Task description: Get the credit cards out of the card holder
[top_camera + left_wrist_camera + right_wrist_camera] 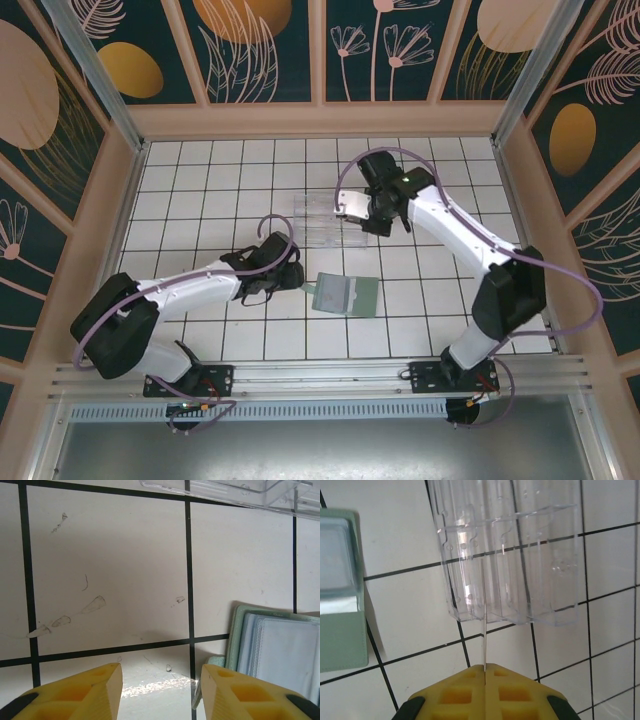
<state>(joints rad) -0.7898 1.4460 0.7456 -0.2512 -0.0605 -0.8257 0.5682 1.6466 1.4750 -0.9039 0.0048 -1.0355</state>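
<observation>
Card holder (345,295) lies open toward the desk's (200,190) near edge. My left tool (160,685) stands half-open and empty just beside it; my right tool (485,669) pinches a thin credit card (484,640) edge-on at the clear tray (520,555).

Grey-green card holder (345,294) lies open, flat; one thin card (484,630) stands edge-on.
</observation>
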